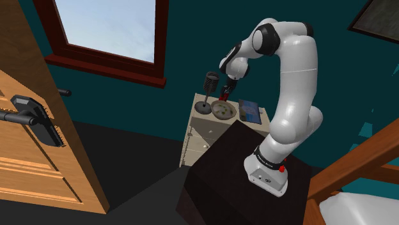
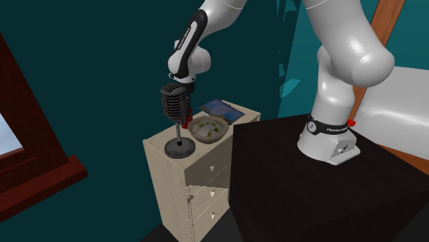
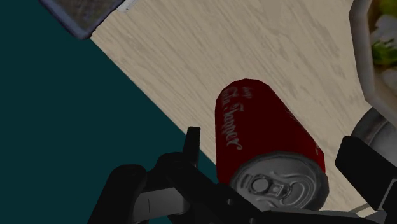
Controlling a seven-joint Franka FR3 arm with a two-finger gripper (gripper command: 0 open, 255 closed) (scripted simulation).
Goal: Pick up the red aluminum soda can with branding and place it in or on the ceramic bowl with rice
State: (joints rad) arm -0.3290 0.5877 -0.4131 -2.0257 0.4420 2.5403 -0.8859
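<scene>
The fingers (image 3: 193, 153) stand apart, one on each side of the can (image 3: 267, 127), with a sliver of the chest (image 3: 191, 57) top showing between each finger and the can's red wall. So the can is bracketed but, as far as I can judge, not yet gripped. It lies right between the fingers, its silver pull-tab end nearest the hand and its lettered side running away from them down toward the chest top. That suits a grasp across the round body, where the pads can close on opposite sides. The bowl (image 3: 364, 70) of rice sits just beyond one finger, near the can, so the carry should be brief. A microphone (image 2: 175, 102) stands close by the hand, which probably explains the steep approach from above: it keeps the wrist clear of the stand.
</scene>
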